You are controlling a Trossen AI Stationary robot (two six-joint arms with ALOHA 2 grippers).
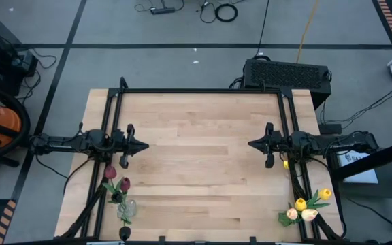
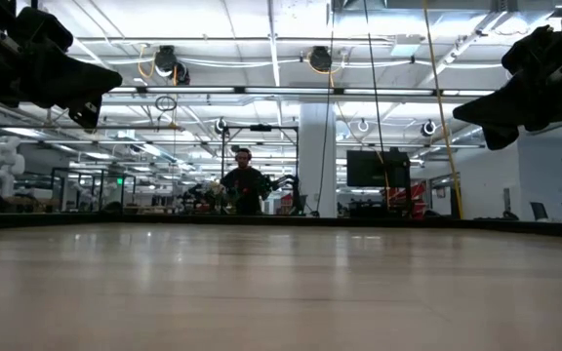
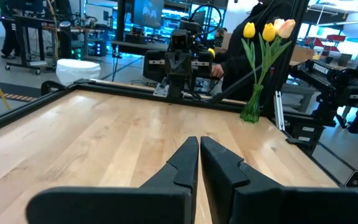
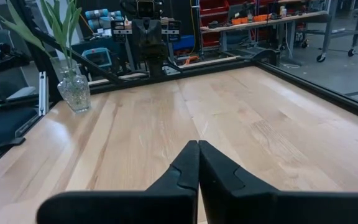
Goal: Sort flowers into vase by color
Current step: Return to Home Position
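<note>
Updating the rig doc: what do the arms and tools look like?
Left arm and right arm match: matte black, slim, segmented. Left tool and right tool each have two black angular fingers tapering to a wedge tip. A white TROSSEN label is legible on the arm hardware beside the table.

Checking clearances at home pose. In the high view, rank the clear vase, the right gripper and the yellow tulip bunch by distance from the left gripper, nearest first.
1. clear vase: just below the left gripper in the picture, on the left arm's side.
2. right gripper: straight across, level with it, tips facing.
3. yellow tulip bunch: far lower-right corner, on the right arm's side.
</note>
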